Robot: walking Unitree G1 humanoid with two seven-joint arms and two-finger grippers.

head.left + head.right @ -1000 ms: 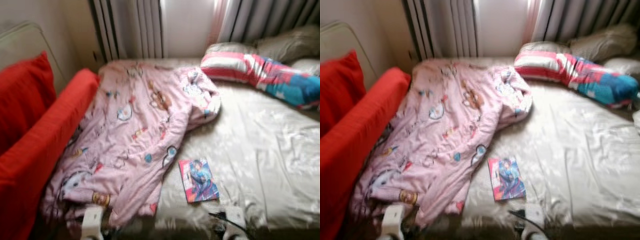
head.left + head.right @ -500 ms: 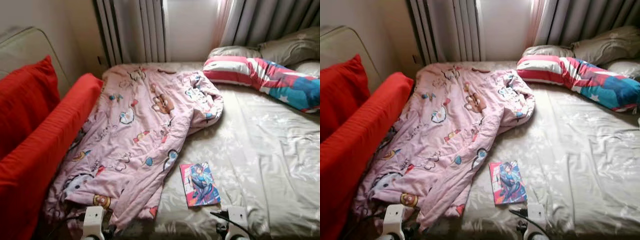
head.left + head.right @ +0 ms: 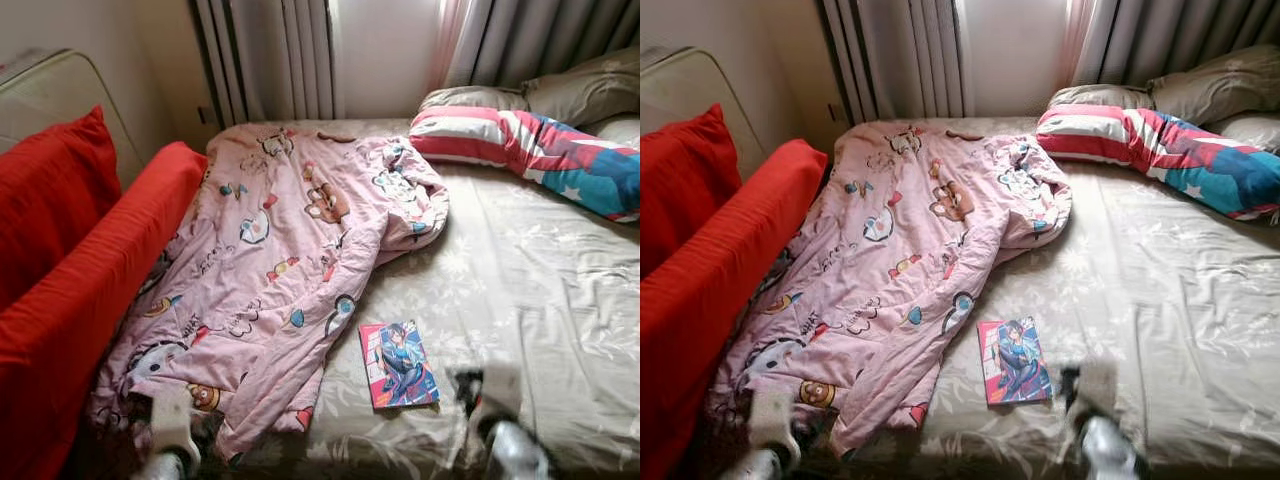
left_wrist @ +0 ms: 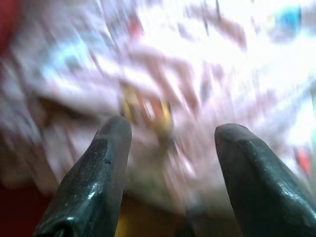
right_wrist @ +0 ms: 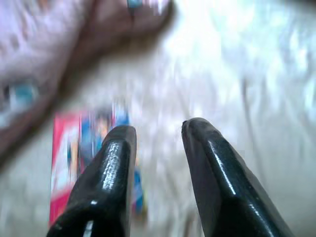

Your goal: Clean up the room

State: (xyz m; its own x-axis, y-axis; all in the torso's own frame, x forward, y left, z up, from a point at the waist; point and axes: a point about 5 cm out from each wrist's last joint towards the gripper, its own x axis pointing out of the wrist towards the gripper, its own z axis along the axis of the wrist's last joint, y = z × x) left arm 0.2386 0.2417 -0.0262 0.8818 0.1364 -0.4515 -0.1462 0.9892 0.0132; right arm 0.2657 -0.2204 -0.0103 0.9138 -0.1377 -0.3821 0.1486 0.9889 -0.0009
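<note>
Red cushions (image 3: pixel 60 260) on my left, pink quilt (image 3: pixel 270 270) rumpled over that side of the bed (image 3: pixel 540 290). My left gripper (image 4: pixel 170 133) hangs over the quilt's near edge, fingers wide apart, holding nothing. The book (image 3: pixel 397 364) lies flat beside the quilt. My right gripper (image 5: pixel 158 131), blurred, seems slightly open and empty just beside the book.

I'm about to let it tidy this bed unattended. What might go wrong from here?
The book lies flat on soft sheet, so the right gripper's fingers may slide over it or pinch fabric instead. The left gripper hovers open over the rumpled pink blanket; grabbing one fold may drag it off the bed edge.
</note>
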